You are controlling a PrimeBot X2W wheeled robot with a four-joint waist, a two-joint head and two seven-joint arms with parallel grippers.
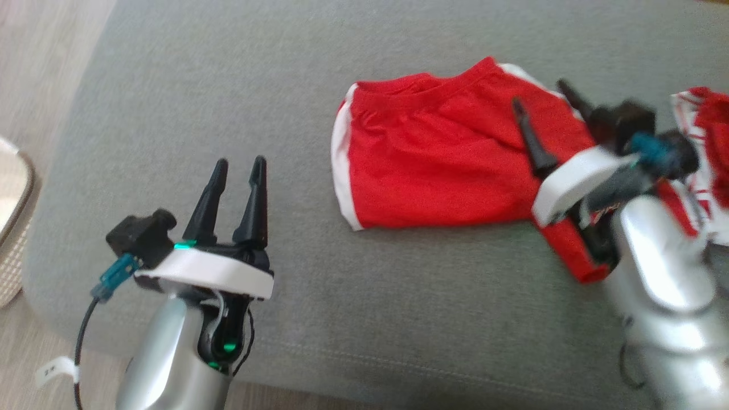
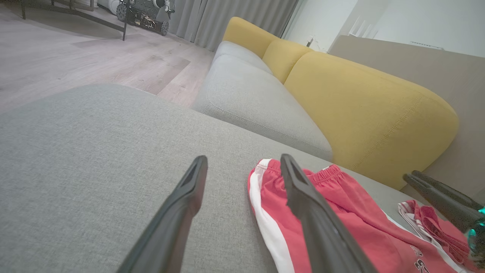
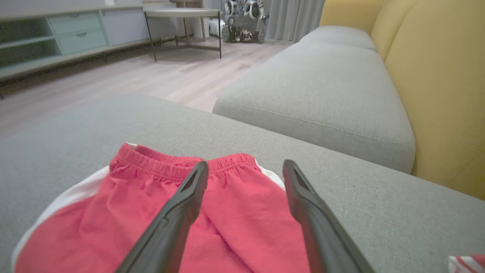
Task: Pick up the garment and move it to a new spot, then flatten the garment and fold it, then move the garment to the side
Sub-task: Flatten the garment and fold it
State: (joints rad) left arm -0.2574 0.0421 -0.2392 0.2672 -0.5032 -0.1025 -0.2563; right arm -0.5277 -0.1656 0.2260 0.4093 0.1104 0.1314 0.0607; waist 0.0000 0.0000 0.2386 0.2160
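Grey sofa seat [image 1: 171,142], yellow back cushions [image 2: 360,106], wooden floor [image 3: 170,76], woven basket [image 1: 12,262]

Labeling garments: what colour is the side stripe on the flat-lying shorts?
White side stripe on red shorts; clearest in the head view.

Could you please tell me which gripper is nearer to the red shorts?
Right. The right gripper hovers open over the shorts; the left gripper is apart, above bare cushion to their left.

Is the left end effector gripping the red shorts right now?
No, the left end effector hangs open over the bare grey cushion, apart from the red shorts lying to its right.
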